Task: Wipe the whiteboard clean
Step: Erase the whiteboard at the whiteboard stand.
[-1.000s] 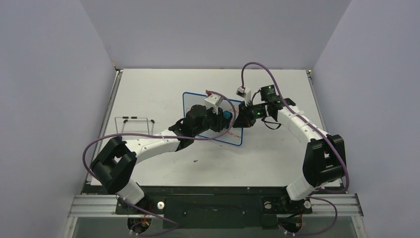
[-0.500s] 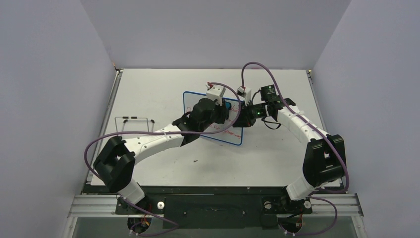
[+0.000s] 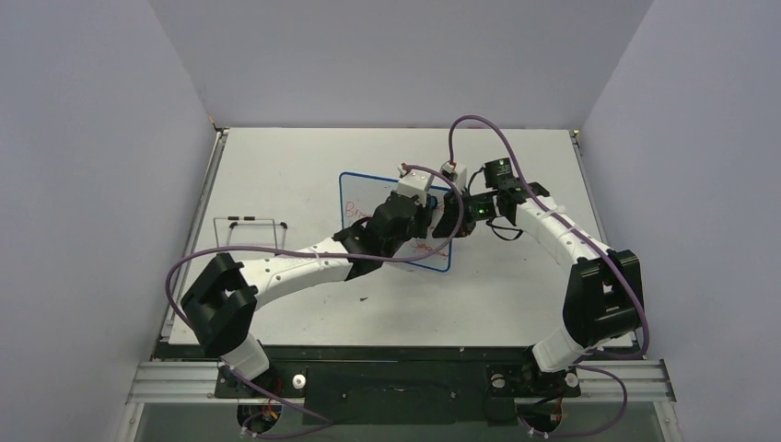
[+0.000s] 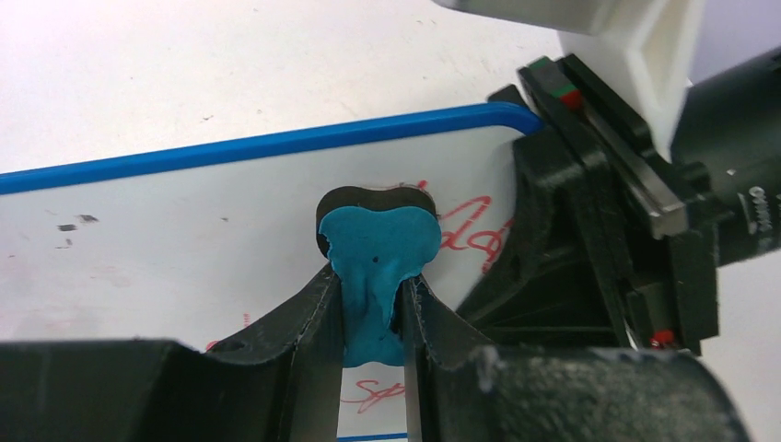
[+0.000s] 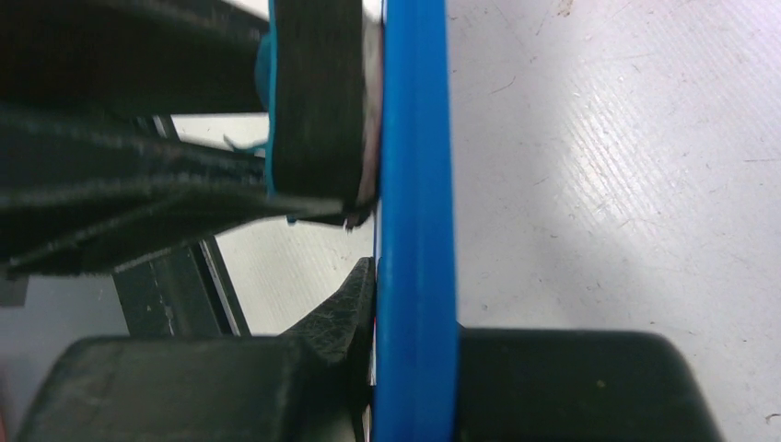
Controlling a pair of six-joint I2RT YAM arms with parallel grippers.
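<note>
Evidently for steadiness, the right gripper clamped the 3 o'clock rim of the whiteboard, which was held up above the centre of the table. That let the left gripper, clenched on the eraser, press it against the red writing near the board's 2 o'clock corner.

Above, the left arm covers the board's middle, and the red writing is too small to read. The eraser's lower end is hidden inside the left claw. Eraser and right claw cover some words. Inside the right claw the board shows only edge-on, blurred, its face unseen.
</note>
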